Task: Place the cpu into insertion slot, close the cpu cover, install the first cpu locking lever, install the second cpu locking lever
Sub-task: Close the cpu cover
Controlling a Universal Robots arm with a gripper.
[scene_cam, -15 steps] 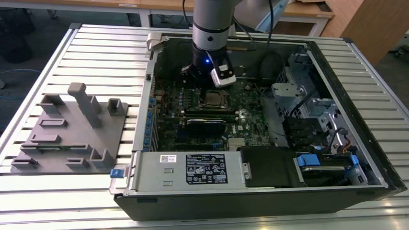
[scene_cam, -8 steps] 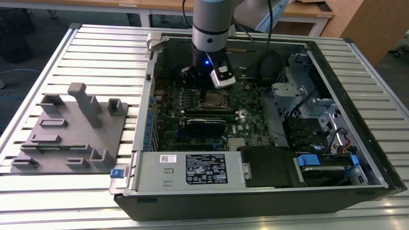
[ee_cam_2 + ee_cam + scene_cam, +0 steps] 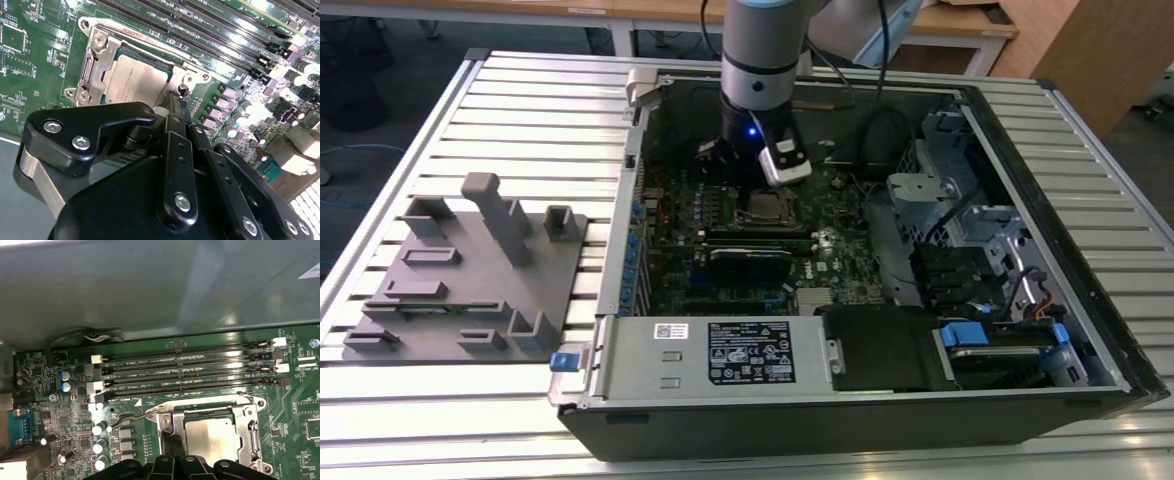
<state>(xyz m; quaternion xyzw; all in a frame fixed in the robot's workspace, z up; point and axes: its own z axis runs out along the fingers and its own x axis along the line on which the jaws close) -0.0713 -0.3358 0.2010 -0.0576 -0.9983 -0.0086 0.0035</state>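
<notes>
The cpu (image 3: 135,77), a pale metal square, lies flat in the insertion slot (image 3: 192,75) on the green motherboard. The silvery cpu cover (image 3: 97,60) lies down over it, framing its top. In the first wrist view the cpu (image 3: 212,432) and cover (image 3: 170,422) show again, and a thin wire locking lever (image 3: 127,419) sticks out sideways from the socket's corner. My gripper (image 3: 172,102) is shut, its black fingertips together and pressed at that corner of the socket, right beside the cover's edge. In the exterior view the gripper (image 3: 758,192) hangs straight down over the cpu (image 3: 765,208) inside the open computer case.
Long black memory slots (image 3: 190,372) run beside the socket. A row of capacitors (image 3: 100,440) stands near the lever's end. The grey power supply (image 3: 707,352) and the drive cage (image 3: 961,220) fill the case's near and right parts. A grey fixture plate (image 3: 467,280) lies at the exterior view's left.
</notes>
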